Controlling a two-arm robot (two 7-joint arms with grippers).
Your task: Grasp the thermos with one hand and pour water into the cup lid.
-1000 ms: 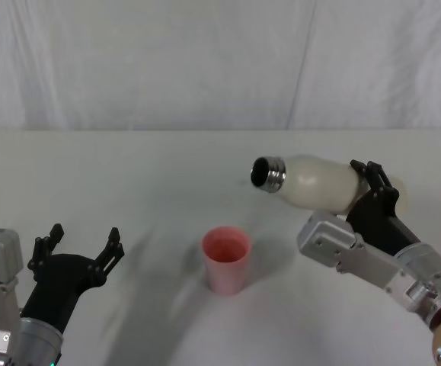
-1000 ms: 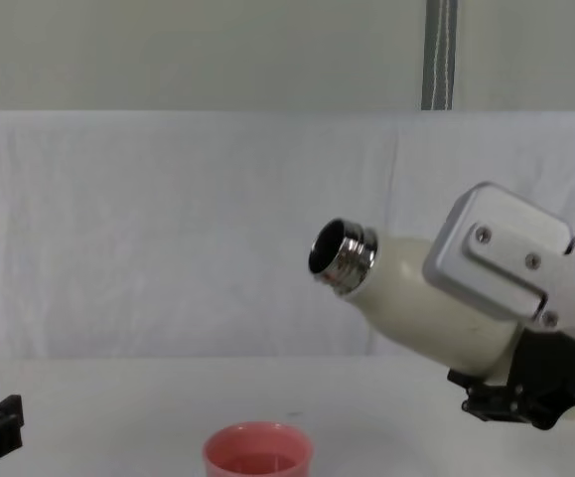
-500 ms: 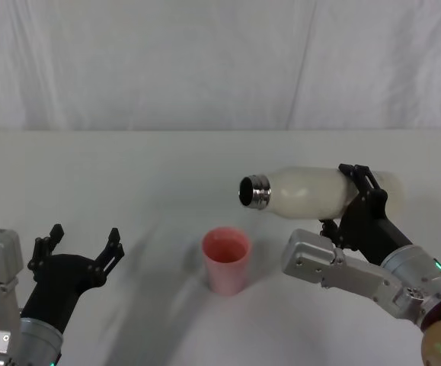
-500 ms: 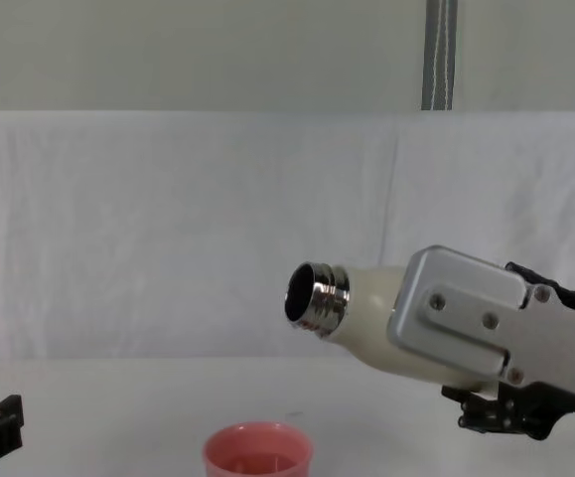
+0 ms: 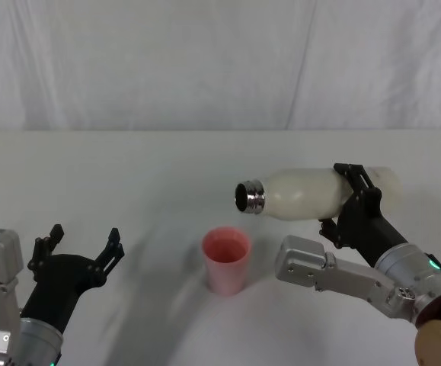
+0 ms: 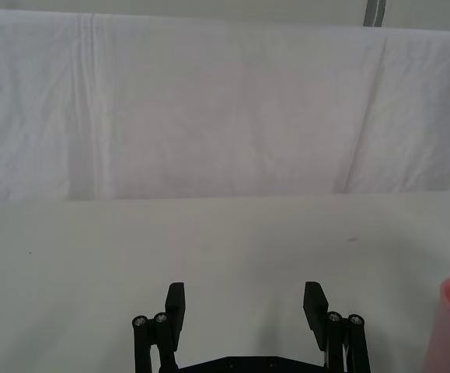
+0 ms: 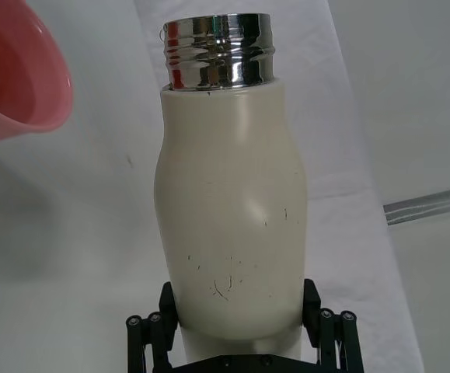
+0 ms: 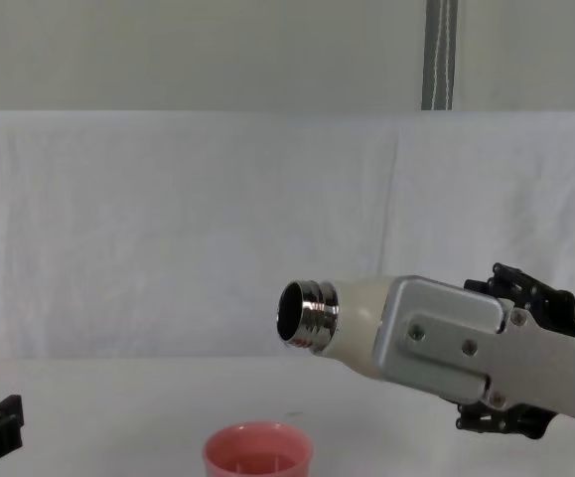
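We are counting one thermos [image 5: 304,194], one cup lid [image 5: 225,258], two end effectors, the left end effector [image 5: 81,242] and the right end effector [image 5: 355,200], and one tabletop [image 5: 129,175] carrying them.

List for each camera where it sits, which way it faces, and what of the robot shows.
Head: high, looking down at the white table; both arms, right pincer gripping the tilted cream-white steel-necked thermos.
Chest: low, looking across; right arm, small pink plastic cup lid.
Left wrist: faces the backdrop over the open left pincer.
Right wrist: looks along the thermos.
Every view shows the cup lid.
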